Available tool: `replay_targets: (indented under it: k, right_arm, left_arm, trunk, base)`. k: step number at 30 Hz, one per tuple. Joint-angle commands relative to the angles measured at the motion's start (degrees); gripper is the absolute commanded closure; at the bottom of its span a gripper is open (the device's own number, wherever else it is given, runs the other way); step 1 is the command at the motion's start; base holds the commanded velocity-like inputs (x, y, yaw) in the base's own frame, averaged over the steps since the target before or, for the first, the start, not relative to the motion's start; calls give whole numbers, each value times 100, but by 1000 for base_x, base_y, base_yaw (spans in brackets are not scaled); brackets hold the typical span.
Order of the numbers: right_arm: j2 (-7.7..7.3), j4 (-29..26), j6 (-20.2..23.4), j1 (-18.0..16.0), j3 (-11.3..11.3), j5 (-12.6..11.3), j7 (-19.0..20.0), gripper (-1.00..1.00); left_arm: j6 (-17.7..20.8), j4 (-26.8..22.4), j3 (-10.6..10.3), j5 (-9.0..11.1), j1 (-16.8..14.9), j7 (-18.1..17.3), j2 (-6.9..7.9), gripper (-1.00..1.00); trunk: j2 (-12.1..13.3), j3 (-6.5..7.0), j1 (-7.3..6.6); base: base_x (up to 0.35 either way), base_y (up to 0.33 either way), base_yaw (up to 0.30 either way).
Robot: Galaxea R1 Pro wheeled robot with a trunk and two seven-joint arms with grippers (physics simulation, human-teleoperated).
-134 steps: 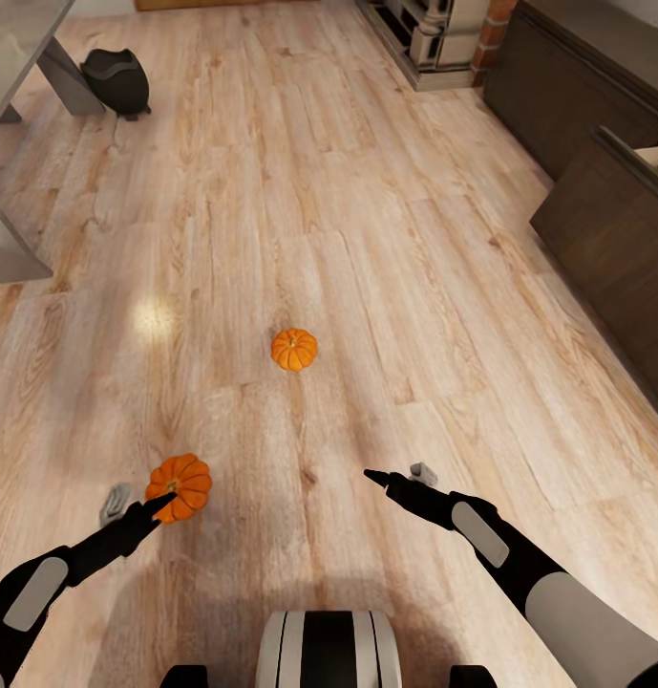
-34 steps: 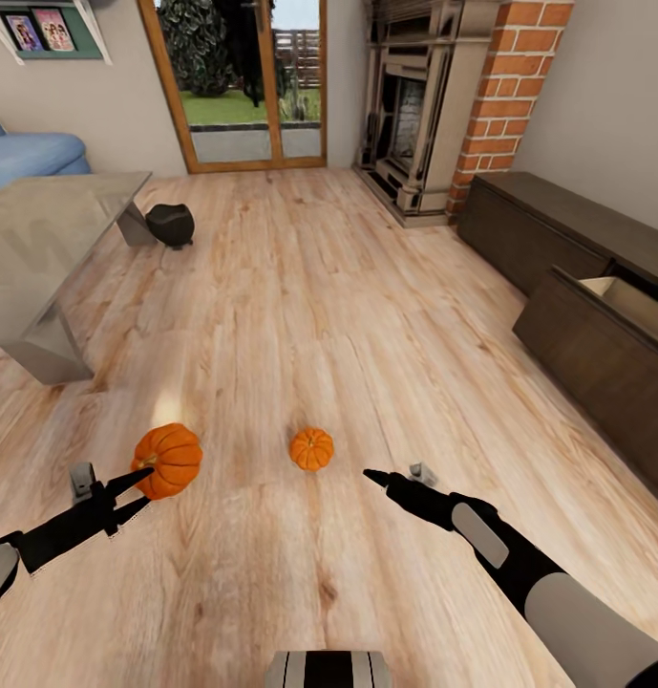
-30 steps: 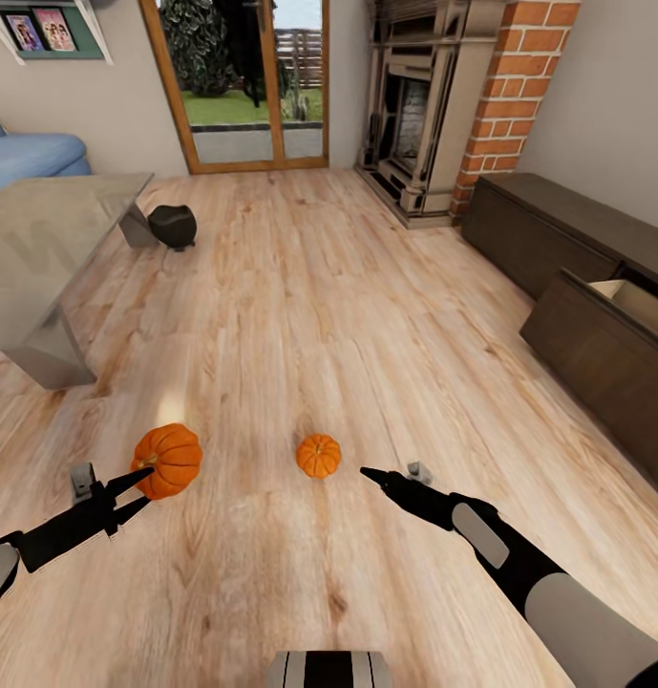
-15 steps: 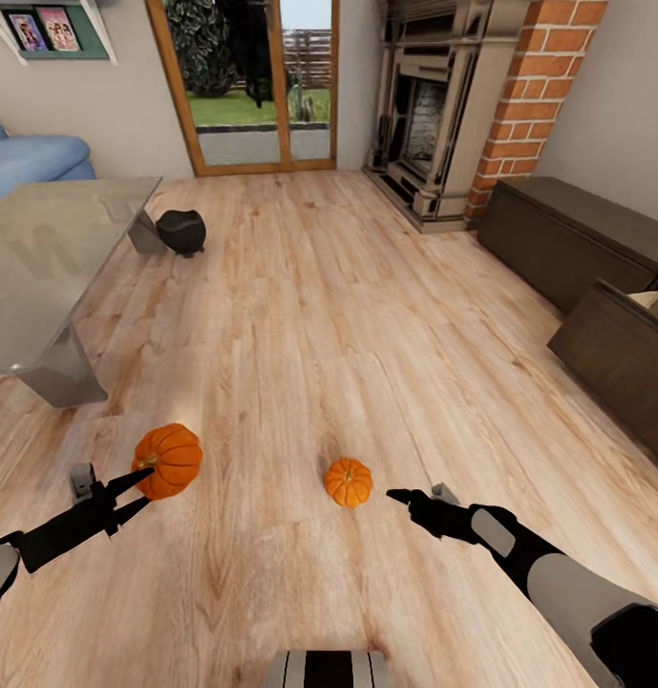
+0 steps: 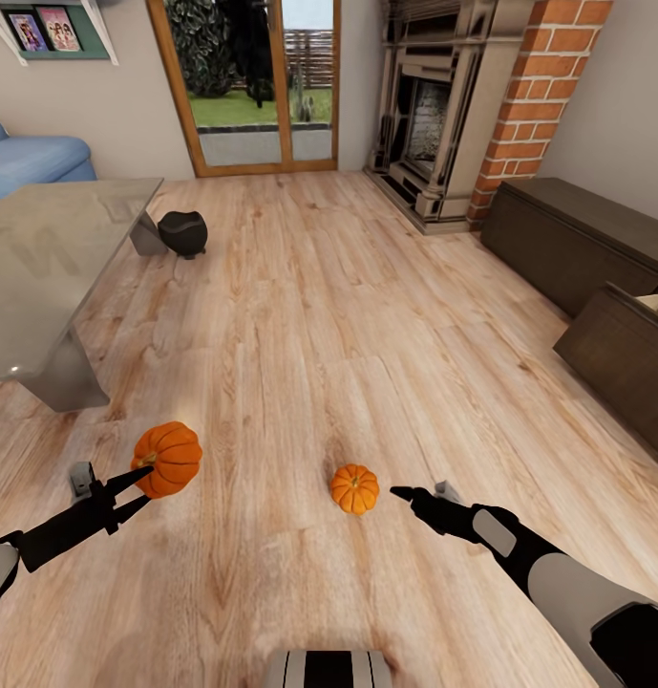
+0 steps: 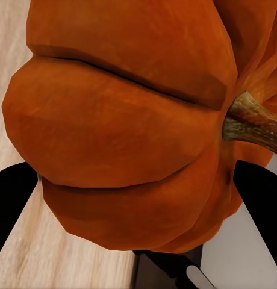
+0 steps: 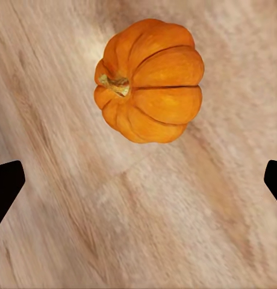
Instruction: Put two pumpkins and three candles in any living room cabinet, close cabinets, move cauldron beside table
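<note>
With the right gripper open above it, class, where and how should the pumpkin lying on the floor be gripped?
Grip the floor pumpkin across its round ribbed belly, coming down from above. It sits upright, its stem pointing up, but the stem offers a poor hold. The right gripper is open, and in the right wrist view the pumpkin is apart from its fingertips, so likely centre first, then close.

Left gripper (image 5: 145, 473) clamps a pumpkin (image 5: 168, 459); right gripper (image 5: 402, 493), jaws spread wide, hovers just beside the floor pumpkin (image 5: 354, 488).
</note>
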Motion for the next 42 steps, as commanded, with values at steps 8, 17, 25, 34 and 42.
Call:
replay_targets:
  k: [8, 17, 25, 34, 42]
  right_arm:
    - [-9, -49, 6, -3, 14, -39, 29, -100]
    - [-82, -114, -59, -3, 5, -39, 202, -100]
    - [-119, -475, -72, -3, 4, -41, 509, -100]
    - [-122, -616, -78, -3, 2, -40, 651, -100]
    - [-121, -625, -82, -3, -4, -40, 669, -100]
  left_arm:
    - [23, 0, 12, 4, -3, -18, 4, 100]
    - [23, -6, 8, 5, -3, -23, 0, 100]
    - [23, -76, 0, 7, -3, -23, -8, 100]
    - [23, -171, -18, 5, -3, -23, -17, 100]
    - [23, -173, -19, 5, -3, -22, -25, 100]
  trunk:
    - [-7, -93, 9]
    - [-19, -292, 32]
    - [-30, -469, 53]
    - [-42, -669, 76]
    - [-52, -846, 97]
  base:
    - [0, 0, 0]
    - [0, 0, 0]
    - [0, 0, 0]
    - [0, 0, 0]
    - [0, 0, 0]
